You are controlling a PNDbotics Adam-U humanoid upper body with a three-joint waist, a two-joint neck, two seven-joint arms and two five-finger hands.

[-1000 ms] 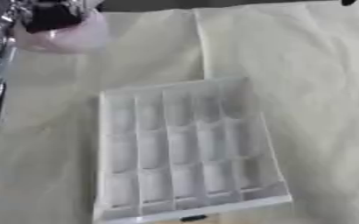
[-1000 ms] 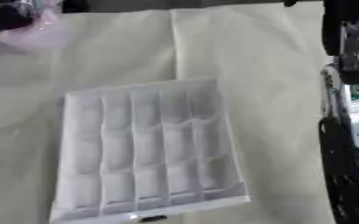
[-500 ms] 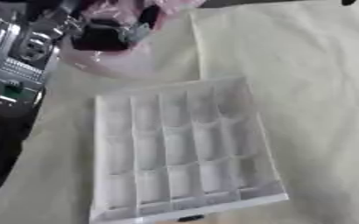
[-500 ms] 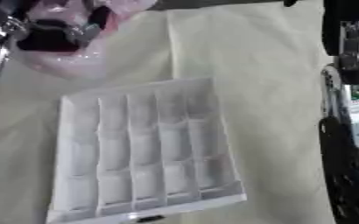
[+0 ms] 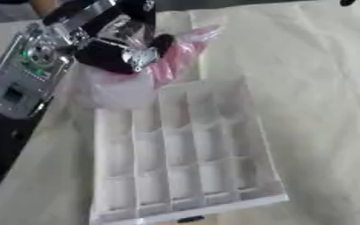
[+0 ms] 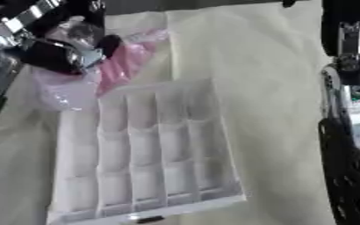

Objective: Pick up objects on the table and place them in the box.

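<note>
carrying a pink bag (image 5: 175, 59) clenched in the left robot hand (image 5: 118, 52) at upper left, beside the box (image 5: 183, 154), which next needs lowering into a compartment.

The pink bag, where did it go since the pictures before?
The left hand, curled round the pink bag, has carried it from the table's far left corner to the far left end of the white box. The box stayed put on the cloth, its compartments apparently empty.
</note>
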